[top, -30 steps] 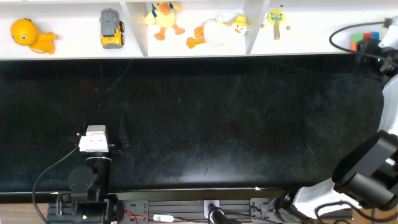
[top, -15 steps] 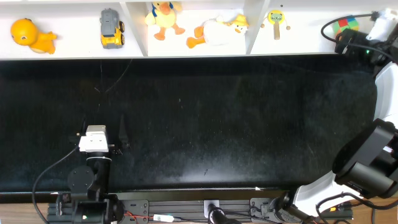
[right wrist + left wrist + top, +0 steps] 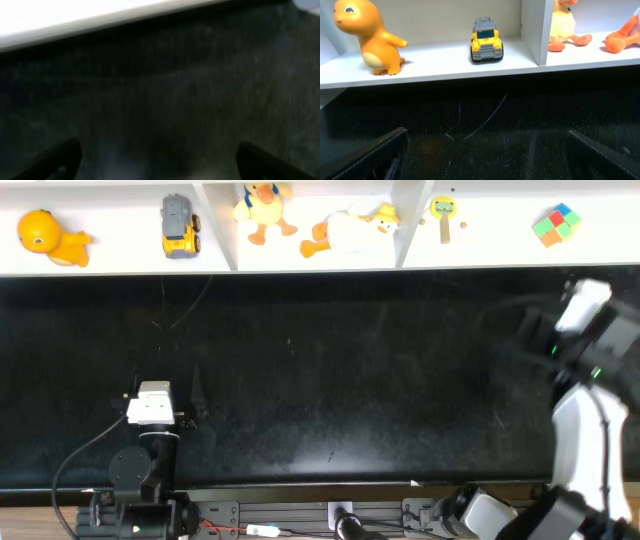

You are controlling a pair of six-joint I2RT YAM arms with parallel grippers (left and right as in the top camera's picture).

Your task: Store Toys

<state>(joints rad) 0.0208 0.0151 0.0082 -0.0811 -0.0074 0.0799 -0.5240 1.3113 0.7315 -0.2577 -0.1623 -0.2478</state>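
Several toys stand in the white shelf [image 3: 300, 260] along the far edge: an orange dinosaur [image 3: 48, 235] [image 3: 370, 40], a yellow truck [image 3: 180, 227] [image 3: 486, 40], a yellow duck [image 3: 264, 208] [image 3: 562, 25], a white duck plush [image 3: 348, 232], a small rattle [image 3: 445, 215] and a multicoloured cube [image 3: 555, 225] at the far right. My right gripper [image 3: 528, 330] [image 3: 162, 160] hangs open and empty over the black mat, below the cube and apart from it. My left gripper [image 3: 167, 380] [image 3: 485, 160] sits open near the front left, facing the truck's compartment.
The black mat [image 3: 340, 370] [image 3: 520, 115] covers the whole table between the arms and the shelf. White dividers [image 3: 532, 30] split the shelf into compartments. A cable [image 3: 75, 455] loops beside the left arm's base.
My right gripper has let go of the cube, which now stands in the far-right compartment with the rattle. The arm has pulled back from the shelf over the mat. The left arm has not moved.
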